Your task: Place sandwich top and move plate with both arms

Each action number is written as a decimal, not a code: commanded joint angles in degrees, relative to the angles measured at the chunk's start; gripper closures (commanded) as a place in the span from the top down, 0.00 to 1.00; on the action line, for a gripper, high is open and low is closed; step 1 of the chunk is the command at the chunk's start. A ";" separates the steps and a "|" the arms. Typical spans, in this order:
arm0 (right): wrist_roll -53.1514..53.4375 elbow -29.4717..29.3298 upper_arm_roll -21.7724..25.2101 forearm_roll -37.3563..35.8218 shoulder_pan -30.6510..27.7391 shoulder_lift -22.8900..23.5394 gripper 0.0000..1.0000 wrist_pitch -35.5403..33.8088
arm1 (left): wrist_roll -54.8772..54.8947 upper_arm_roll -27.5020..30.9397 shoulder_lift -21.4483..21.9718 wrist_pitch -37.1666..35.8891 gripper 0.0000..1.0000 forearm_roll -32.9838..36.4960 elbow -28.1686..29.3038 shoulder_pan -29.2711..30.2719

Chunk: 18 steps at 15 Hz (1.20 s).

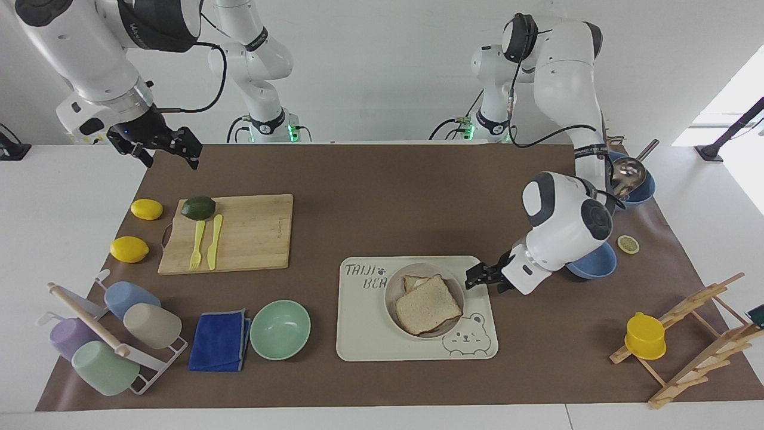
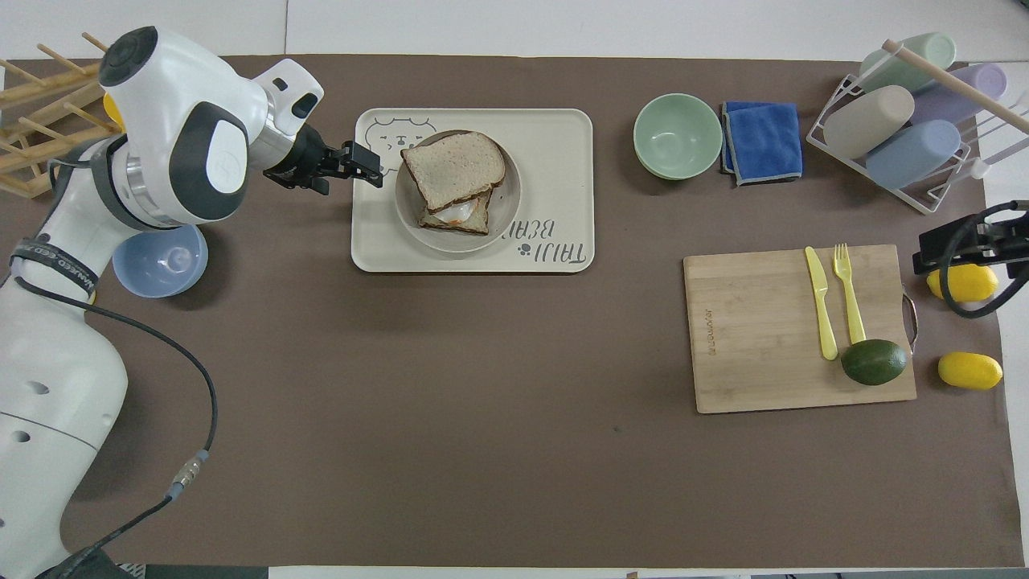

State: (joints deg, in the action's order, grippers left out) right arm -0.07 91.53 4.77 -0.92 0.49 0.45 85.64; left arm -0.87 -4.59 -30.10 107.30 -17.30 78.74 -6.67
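The sandwich top (image 1: 428,304) lies flat on an egg-topped toast slice (image 1: 415,280) in the beige plate (image 1: 391,294), which sits on a cream tray (image 1: 358,334). In the overhead view the sandwich top (image 2: 454,167) covers most of the toast (image 2: 460,217) on the plate (image 2: 508,205). My left gripper (image 1: 476,278) is open and empty, low over the tray's edge beside the plate, apart from the bread; it also shows in the overhead view (image 2: 366,161). My right gripper (image 1: 167,156) waits open, raised over the table's edge near the cutting board, and shows in the overhead view (image 2: 932,253).
A mint-green bowl (image 1: 280,329) and blue cloth (image 1: 219,340) lie beside the tray (image 2: 555,145). A blue bowl (image 1: 591,263) sits under the left arm. The cutting board (image 1: 239,233) holds an avocado, fork and knife, with two lemons (image 1: 129,249) beside it. Cup rack (image 1: 113,334), wooden rack (image 1: 698,334).
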 commanded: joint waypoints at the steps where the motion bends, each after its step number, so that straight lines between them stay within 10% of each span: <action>1: 0.86 0.84 -0.20 0.04 -0.14 -0.98 1.00 -0.38 | 0.08 0.28 6.61 -7.17 1.00 5.59 0.98 0.95; 11: 0.86 0.84 -0.20 0.04 -0.14 -0.98 1.00 -0.38 | -3.00 2.39 26.57 -22.30 1.00 15.36 5.55 3.59; 18: 0.86 0.84 -0.20 0.04 -0.14 -0.98 1.00 -0.38 | -3.35 2.30 38.18 -18.46 1.00 16.24 24.00 2.62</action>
State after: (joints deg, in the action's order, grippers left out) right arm -0.07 91.53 4.77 -0.92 0.49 0.45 85.64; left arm -3.27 -2.41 3.91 84.47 -2.24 95.81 -3.40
